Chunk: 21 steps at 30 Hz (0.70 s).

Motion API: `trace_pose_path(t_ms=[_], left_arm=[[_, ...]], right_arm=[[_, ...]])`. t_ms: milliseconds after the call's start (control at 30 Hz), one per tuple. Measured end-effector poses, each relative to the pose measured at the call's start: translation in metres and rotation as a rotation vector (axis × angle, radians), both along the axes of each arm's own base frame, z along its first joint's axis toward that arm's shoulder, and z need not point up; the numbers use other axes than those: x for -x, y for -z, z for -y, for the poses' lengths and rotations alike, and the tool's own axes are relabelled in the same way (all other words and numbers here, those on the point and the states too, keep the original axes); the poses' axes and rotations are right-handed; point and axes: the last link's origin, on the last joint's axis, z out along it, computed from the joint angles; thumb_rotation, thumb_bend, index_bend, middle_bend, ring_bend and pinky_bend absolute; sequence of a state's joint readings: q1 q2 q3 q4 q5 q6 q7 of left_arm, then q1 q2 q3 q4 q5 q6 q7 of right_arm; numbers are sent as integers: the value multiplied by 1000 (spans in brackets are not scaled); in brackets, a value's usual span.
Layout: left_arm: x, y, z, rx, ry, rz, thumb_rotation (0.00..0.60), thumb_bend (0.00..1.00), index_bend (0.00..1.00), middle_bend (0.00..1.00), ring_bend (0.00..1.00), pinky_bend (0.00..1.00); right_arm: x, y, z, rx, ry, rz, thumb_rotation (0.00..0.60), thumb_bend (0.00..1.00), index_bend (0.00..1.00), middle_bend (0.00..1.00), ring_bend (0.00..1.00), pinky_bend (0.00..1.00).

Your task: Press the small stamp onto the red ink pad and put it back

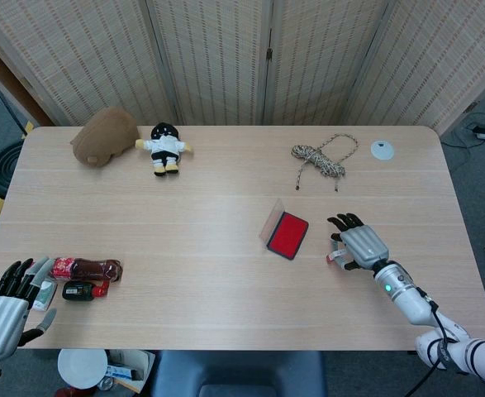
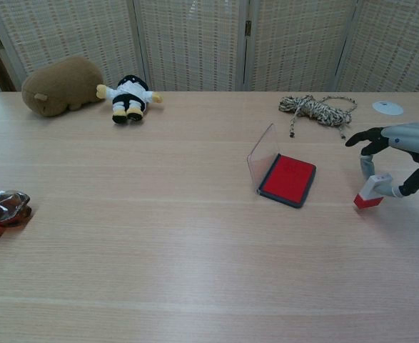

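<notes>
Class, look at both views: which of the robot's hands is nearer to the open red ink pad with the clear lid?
The right hand, holding the small white stamp, sits just beside the red ink pad on the table. The left hand is far off at the table's near left corner.

Woven folding screen (image 1: 225, 58) behind table (image 1: 184, 273)

Clutter we see on the wooden table (image 1: 184, 240), backed by a woven folding screen (image 1: 225, 50).
Far left: brown plush animal (image 1: 103, 136) just beside a small doll (image 1: 164, 147). Far right: coiled rope (image 1: 318, 159), white disc (image 1: 382, 150) near it. Near left edge: dark cola bottle (image 1: 85, 269), small red-and-black items (image 1: 83, 290) beside it.
</notes>
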State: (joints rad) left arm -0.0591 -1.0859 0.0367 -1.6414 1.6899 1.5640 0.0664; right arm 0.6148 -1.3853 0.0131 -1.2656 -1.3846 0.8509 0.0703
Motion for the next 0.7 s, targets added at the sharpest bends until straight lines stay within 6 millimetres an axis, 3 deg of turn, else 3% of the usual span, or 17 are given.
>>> trace_pose_path(t_ms=[700], left_arm=[[0,-3,3,-7,1,4,600,337,0,0,0,57]], right_arm=[[9,8,1,-8,14,-20,600,396,876,50,27,0]])
